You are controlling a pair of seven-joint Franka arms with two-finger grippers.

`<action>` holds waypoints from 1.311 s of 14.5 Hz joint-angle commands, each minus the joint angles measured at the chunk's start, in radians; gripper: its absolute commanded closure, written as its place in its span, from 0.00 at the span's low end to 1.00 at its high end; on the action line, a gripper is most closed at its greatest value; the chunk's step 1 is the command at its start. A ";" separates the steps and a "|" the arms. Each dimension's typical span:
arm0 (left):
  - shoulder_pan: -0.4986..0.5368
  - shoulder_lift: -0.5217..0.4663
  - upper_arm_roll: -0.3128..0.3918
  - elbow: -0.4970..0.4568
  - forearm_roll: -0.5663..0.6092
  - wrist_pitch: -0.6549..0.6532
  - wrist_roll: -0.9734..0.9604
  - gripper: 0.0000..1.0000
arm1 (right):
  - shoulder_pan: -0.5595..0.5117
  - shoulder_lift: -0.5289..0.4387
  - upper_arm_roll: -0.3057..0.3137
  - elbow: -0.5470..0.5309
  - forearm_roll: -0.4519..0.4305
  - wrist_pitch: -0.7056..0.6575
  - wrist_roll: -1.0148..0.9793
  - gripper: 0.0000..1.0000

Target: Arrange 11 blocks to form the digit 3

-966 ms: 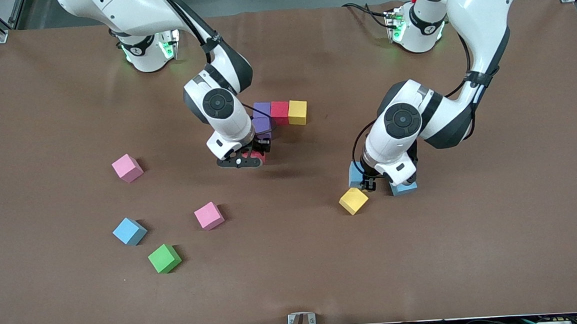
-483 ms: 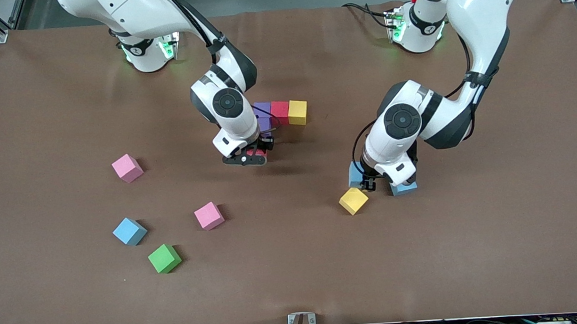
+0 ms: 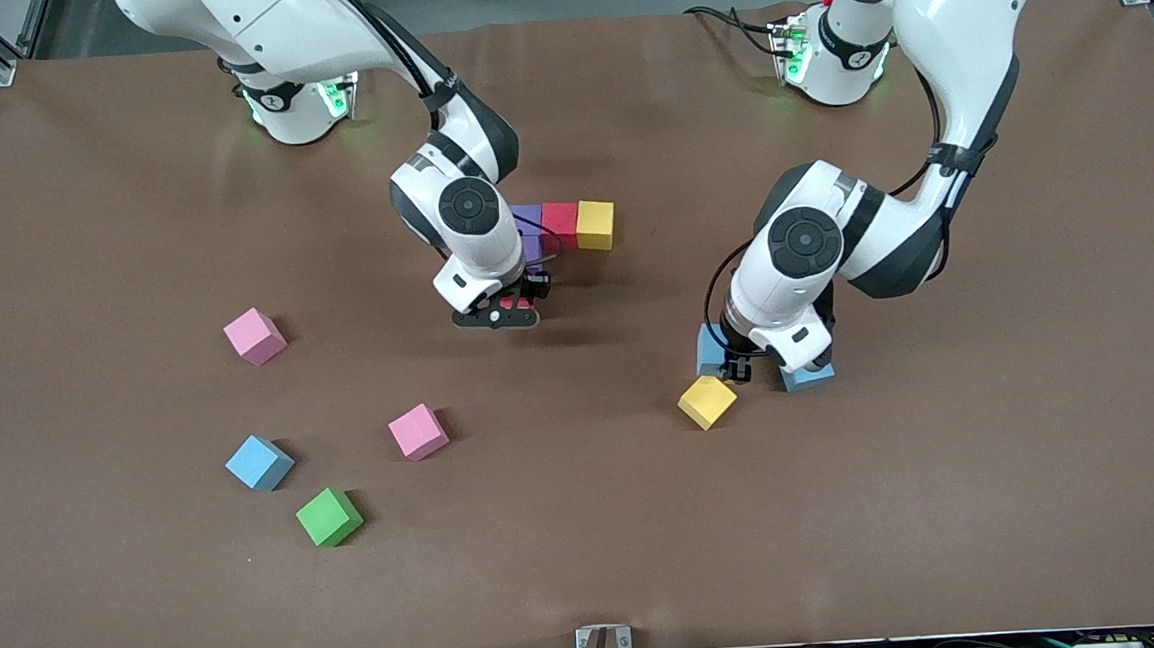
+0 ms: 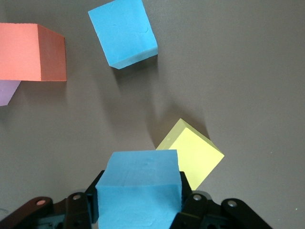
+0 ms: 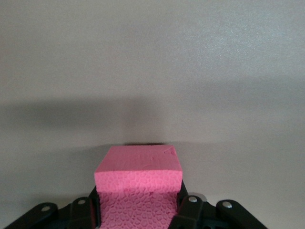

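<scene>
Right wrist view: right end effector [image 5: 137, 210] is clamped on a cube [image 5: 138, 174] that reads pink here, red in the front view [image 3: 514, 304], beside the purple-red-yellow row [image 3: 563, 226] mid-table. Left wrist view: left end effector [image 4: 140, 210] grips a light blue cube [image 4: 138, 186], nearly hidden from the front. A yellow cube [image 3: 707, 401] lies beside it. Brown table [image 3: 849, 508]; no readable writing.

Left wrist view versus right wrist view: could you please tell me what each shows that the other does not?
Only the left wrist view: the left gripper shut on a light blue foam cube, with a second light blue foam cube, a yellow foam cube, an orange foam cube and a purple cube corner on the table. Only the right wrist view: the right gripper shut on a pinkish-red foam cube. Both: the brown table mat.
</scene>
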 commanded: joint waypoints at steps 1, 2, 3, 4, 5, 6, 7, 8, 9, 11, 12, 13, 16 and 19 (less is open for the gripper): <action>0.003 0.013 -0.005 0.015 0.020 0.006 0.005 0.68 | 0.015 0.012 -0.011 0.015 -0.026 0.004 0.028 0.97; 0.003 0.013 -0.005 0.013 0.020 0.006 0.005 0.68 | 0.015 0.014 -0.010 0.015 -0.028 0.005 0.028 0.97; 0.004 0.013 -0.005 0.013 0.020 0.006 0.005 0.68 | 0.018 0.014 -0.011 0.015 -0.028 0.011 0.028 0.97; 0.004 0.013 -0.005 0.015 0.020 0.006 0.005 0.68 | 0.018 0.014 -0.010 0.015 -0.028 0.011 0.028 0.97; 0.003 0.013 -0.005 0.015 0.020 0.006 0.005 0.68 | 0.018 0.017 -0.010 0.015 -0.028 0.011 0.028 0.97; 0.003 0.013 -0.005 0.015 0.020 0.006 0.005 0.68 | 0.018 0.017 -0.010 0.017 -0.028 0.013 0.028 0.97; 0.003 0.013 -0.005 0.015 0.020 0.006 0.005 0.68 | 0.020 0.017 -0.010 0.015 -0.028 0.019 0.028 0.97; 0.001 0.013 -0.005 0.015 0.020 0.006 0.005 0.68 | 0.020 0.018 -0.010 0.015 -0.028 0.022 0.028 0.97; 0.001 0.013 -0.005 0.015 0.020 0.006 0.005 0.68 | 0.020 0.020 -0.010 0.017 -0.028 0.022 0.028 0.97; 0.001 0.013 -0.005 0.015 0.020 0.006 0.005 0.68 | 0.023 0.021 -0.010 0.017 -0.029 0.022 0.028 0.97; 0.001 0.013 -0.005 0.015 0.020 0.006 0.005 0.68 | 0.030 0.023 -0.011 0.017 -0.028 0.022 0.030 0.97; 0.001 0.013 -0.005 0.015 0.020 0.006 0.005 0.68 | 0.032 0.023 -0.011 0.017 -0.029 0.022 0.030 0.97; 0.000 0.013 -0.005 0.015 0.020 0.006 0.005 0.68 | 0.035 0.029 -0.011 0.017 -0.033 0.025 0.047 0.97; 0.000 0.013 -0.005 0.015 0.020 0.006 0.005 0.68 | 0.044 0.046 -0.013 0.017 -0.045 0.047 0.064 0.97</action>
